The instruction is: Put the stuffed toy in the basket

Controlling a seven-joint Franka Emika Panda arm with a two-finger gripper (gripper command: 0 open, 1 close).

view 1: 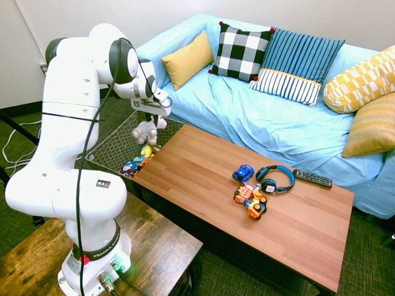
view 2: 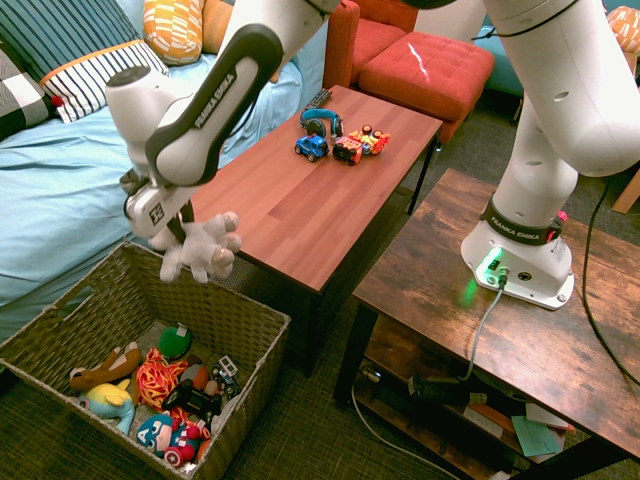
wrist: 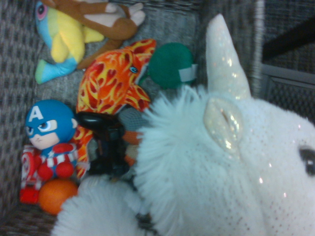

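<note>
nearest the wrist camera is the toy [wrist: 275, 162], white and plush, its head and horn filling much of that view. in the second exterior view it hangs left of centre, with the gripper [view 2: 182, 225] closed on it, above the basket [view 2: 140, 285] in the lower left and near the corner of the table [view 2: 300, 215].

the step in hand, i judge, is the drop. it looks close to the rim on the table side, so it would be best to shift it toward the lower left of that frame, over the middle, before going down. lower it gently until the legs are well below the rim, then open wide and rise straight up. let go too soon, and it could catch the edge and tip outward; being soft, it should take a short fall well.

it has a glittery, pointed horn, a shiny ear, a shaggy mane, a dark eye and short, stubby legs.
</note>
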